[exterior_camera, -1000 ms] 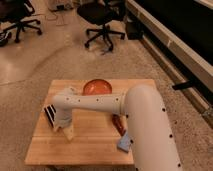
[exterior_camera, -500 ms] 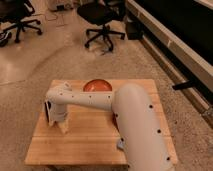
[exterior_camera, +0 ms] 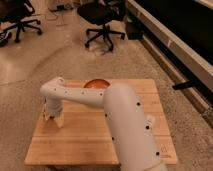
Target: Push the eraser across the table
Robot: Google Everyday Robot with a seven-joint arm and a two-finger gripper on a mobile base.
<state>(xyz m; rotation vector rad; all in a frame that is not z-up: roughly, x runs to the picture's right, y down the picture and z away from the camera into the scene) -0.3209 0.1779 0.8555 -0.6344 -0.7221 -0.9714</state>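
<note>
The table (exterior_camera: 80, 137) has a light wooden slatted top. My white arm reaches across it from the lower right. My gripper (exterior_camera: 53, 120) points down onto the table top near the left edge, about midway along it. The eraser shows only as a dark sliver (exterior_camera: 45, 115) right at the left side of the gripper, touching it or nearly so. The rest of the eraser is hidden by the gripper.
An orange bowl (exterior_camera: 96, 83) sits at the far edge of the table, partly behind my arm. Two black office chairs (exterior_camera: 102, 20) (exterior_camera: 17, 17) stand on the speckled floor beyond. A dark counter (exterior_camera: 175, 45) runs along the right.
My gripper has moved a little further left on the table, toward its left edge, with the eraser at its left side. My arm now covers the small things at the front right.
</note>
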